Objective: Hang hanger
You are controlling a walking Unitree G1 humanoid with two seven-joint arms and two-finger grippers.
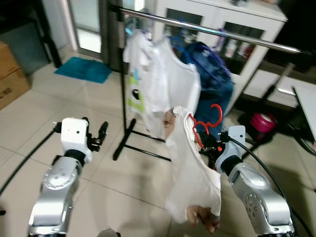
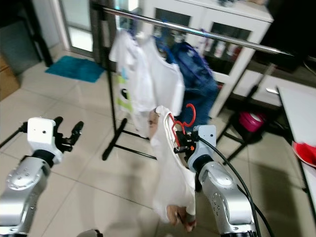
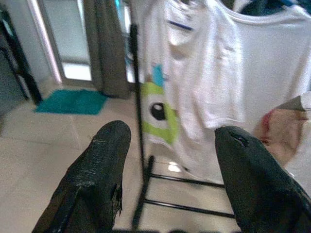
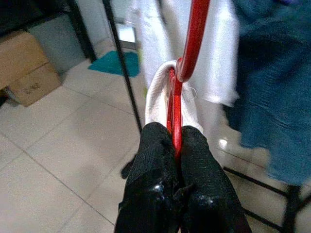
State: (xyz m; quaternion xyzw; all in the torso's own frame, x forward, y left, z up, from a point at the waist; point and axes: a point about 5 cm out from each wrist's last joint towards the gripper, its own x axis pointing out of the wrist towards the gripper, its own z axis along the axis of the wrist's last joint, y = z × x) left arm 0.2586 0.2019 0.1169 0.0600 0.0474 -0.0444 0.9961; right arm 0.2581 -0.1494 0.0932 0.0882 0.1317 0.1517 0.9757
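A red hanger point(image 1: 207, 124) carries a white shirt point(image 1: 190, 168) that droops toward the floor. My right gripper point(image 1: 206, 146) is shut on the hanger below its hook; the wrist view shows the black fingers point(image 4: 160, 160) pinching the red hanger point(image 4: 176, 116). The hook points up, below and in front of the silver rail point(image 1: 212, 30) of the clothes rack. White shirts point(image 1: 158, 79) and a blue garment point(image 1: 212, 74) hang on that rail. My left gripper point(image 1: 98, 134) is open and holds nothing, low at the left, facing the rack's black upright post point(image 3: 138, 111).
The rack's black base bars point(image 1: 143, 148) lie on the tiled floor. A teal mat point(image 1: 84, 69) lies by the door, cardboard boxes point(image 1: 11, 74) at the far left. A white cabinet point(image 1: 227, 29) stands behind the rack, a pink object point(image 1: 261, 121) and a table edge point(image 1: 306, 106) at the right.
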